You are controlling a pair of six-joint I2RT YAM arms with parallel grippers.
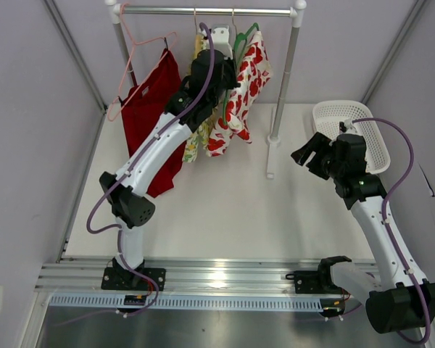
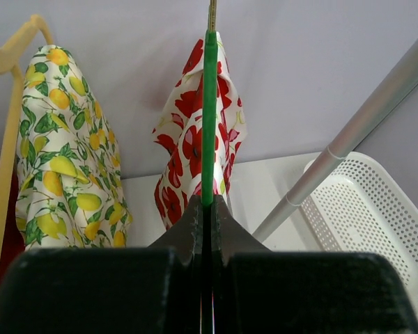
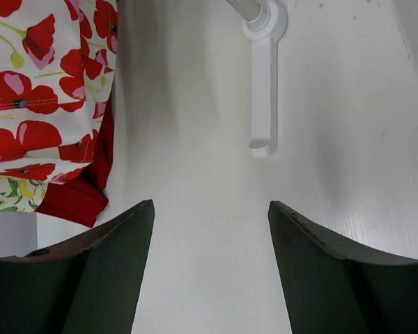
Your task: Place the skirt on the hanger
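Skirt [image 1: 243,83] draped on the hanger [image 2: 209,104], and the left gripper [image 2: 207,209] is pinching that green wire!
Far left hangs the red garment [image 1: 148,116], then the lemon-print garment [image 2: 63,139]; the skirt comes next under the rail [image 1: 210,11] at the far side, left fingers clamped tight on its hanger. Over right, the right gripper [image 3: 210,229] hovers above the table with fingers spread wide, just beside the basket [image 1: 355,134].

White links [image 1: 159,145], black joints [image 1: 130,204], black right gripper [image 1: 308,152], purple cables [image 1: 413,156], possibly green light [image 1: 363,185]
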